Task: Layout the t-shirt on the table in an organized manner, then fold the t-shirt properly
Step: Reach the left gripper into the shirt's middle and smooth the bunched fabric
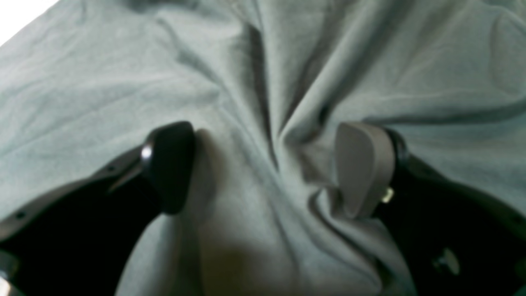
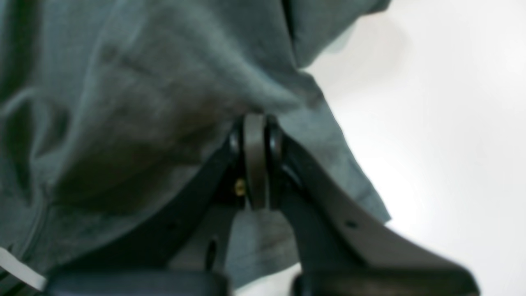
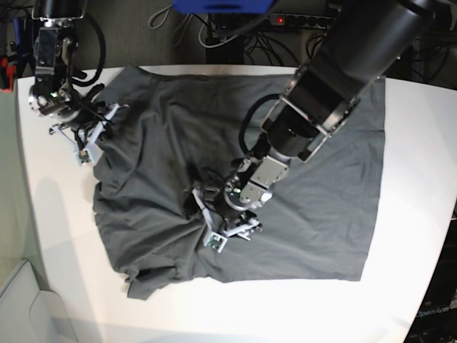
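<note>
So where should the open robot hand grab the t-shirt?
Best guess: the raised ridge of cloth on the t-shirt between the left gripper's open fingers. It stands up from the flat fabric, so coming straight down from above and pinching across it should work. The right gripper is shut on the shirt's edge by the table.

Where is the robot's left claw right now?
In the base view, the left gripper is down on the middle of the t-shirt, open over bunched cloth, right of the right gripper at the shirt's edge.
</note>
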Motion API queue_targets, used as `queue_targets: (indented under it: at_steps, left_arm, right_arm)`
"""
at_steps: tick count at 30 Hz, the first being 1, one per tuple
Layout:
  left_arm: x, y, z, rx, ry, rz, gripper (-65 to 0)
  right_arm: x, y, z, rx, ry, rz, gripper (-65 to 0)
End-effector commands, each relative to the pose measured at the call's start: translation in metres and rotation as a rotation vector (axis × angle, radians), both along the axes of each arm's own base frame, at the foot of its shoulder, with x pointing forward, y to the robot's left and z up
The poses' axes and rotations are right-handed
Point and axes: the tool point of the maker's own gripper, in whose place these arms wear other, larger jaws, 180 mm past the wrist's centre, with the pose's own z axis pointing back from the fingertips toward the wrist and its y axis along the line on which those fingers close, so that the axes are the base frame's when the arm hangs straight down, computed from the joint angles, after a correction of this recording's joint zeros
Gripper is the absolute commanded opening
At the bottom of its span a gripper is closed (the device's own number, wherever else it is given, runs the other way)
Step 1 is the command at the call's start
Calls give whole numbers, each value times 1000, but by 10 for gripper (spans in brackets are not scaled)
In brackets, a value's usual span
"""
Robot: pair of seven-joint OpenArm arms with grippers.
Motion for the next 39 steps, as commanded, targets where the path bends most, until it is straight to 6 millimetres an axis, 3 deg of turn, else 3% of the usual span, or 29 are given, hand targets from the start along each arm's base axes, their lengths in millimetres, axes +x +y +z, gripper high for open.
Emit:
queue_targets:
  at_steps: [1, 4, 9, 16, 21, 25, 31, 39]
  left_arm:
    - [0, 2, -3, 36, 30, -1, -131]
    - [1, 11, -5, 43, 33, 10, -131]
    - [1, 21, -9, 54, 38, 21, -131]
    - [2, 25, -10, 59, 38, 25, -131]
    - [2, 26, -10, 62, 38, 25, -131]
    - [2, 26, -10, 63, 37, 24, -131]
    - [3, 25, -9, 62, 34, 22, -131]
    - [3, 24, -8, 57, 35, 24, -131]
  right_arm:
    - [-43, -15, -26, -87, 196, 6, -650]
    - [-54, -15, -31, -86, 219, 5, -650]
    - [-66, -43, -30, -97, 229, -93, -650]
    - [-104, -67, -35, -125, 315, -162, -650]
    - [-127, -59, -43, -103, 358, -178, -650]
    - [-141, -56, -36, -102, 350, -198, -650]
    - [-143, -38, -7, -114, 275, -167, -650]
    - [-119, -26, 28, -128, 148, -147, -650]
